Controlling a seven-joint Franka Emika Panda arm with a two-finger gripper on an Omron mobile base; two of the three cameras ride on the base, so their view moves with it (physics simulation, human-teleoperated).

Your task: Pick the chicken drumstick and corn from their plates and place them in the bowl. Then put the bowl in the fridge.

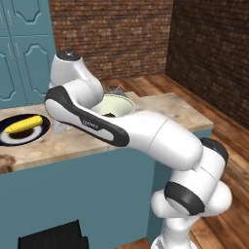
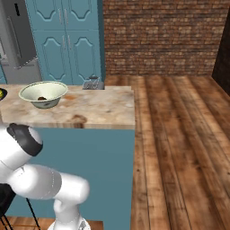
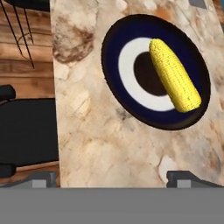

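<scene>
The yellow corn (image 3: 174,75) lies across a navy-rimmed plate (image 3: 118,94) with a white ring and a dark centre. In the hand view my gripper (image 3: 113,179) hangs open above bare counter, short of the plate, with nothing between its fingertips (image 3: 41,179). From the left base view the corn (image 1: 23,125) and its plate (image 1: 41,130) sit at the counter's left, and the gripper (image 1: 61,127) peeks out below my forearm just to their right. The pale bowl (image 2: 43,93) stands further along the counter with the dark chicken drumstick (image 2: 42,98) inside it. The grey fridge (image 2: 15,40) stands at the back left.
The marble counter (image 2: 99,108) ends at a front edge with wood floor below. A black stool (image 3: 24,131) stands in front of the counter. A small grey appliance (image 2: 92,83) sits at the counter's back edge. Teal cabinets (image 2: 67,40) line the back wall.
</scene>
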